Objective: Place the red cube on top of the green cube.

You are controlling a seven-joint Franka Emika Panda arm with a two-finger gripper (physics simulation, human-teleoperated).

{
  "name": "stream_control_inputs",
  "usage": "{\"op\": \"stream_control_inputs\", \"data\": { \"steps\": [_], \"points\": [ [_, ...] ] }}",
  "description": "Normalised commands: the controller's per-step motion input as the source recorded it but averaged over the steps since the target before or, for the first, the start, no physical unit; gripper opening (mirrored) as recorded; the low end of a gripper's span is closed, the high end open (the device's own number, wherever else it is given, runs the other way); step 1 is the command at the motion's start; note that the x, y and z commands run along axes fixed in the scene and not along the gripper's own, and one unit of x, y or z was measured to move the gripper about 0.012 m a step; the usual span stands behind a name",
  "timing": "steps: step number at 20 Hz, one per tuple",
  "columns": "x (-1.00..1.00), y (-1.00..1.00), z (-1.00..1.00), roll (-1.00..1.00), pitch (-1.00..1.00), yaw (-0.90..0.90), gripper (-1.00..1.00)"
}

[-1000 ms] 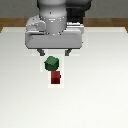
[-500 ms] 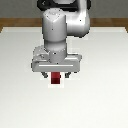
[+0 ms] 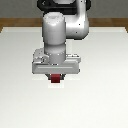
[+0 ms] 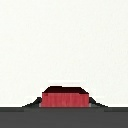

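The red cube point(image 3: 56, 78) sits on the white table, directly under my gripper point(image 3: 56, 76), which is lowered over it. Only the cube's front face shows below the wide grey hand. In the wrist view the red cube point(image 4: 65, 97) lies close in front of the gripper point(image 4: 65, 102), with dark shapes tight against both of its sides. These are the fingers, closed against the cube. The green cube is hidden behind the arm.
The white table point(image 3: 20, 100) spreads all around. Its far edge meets a brown floor point(image 3: 15, 22) behind the arm.
The arm has come forward and down from above the green cube to sit low over the red cube. The green cube, visible one second ago, is now covered by the arm.
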Motion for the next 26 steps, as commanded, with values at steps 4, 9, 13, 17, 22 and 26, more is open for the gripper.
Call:
{"op": "stream_control_inputs", "data": {
  "steps": [4, 9, 13, 17, 22, 26],
  "points": [
    [0.0, 0.0, 0.5, 0.0, 0.0, 0.0, -1.0],
    [0.0, 0.0, 1.0, 0.0, 0.0, 0.0, -1.0],
    [0.0, 0.0, 1.0, 0.0, 0.0, 0.0, -1.0],
    [-0.5, 0.0, 0.0, 0.0, 0.0, 0.0, -1.0],
    [-0.4, -0.2, 0.0, 0.0, 0.0, 0.0, -1.0],
    [0.0, 0.0, 0.0, 0.0, 0.0, 0.0, -1.0]
  ]
}}
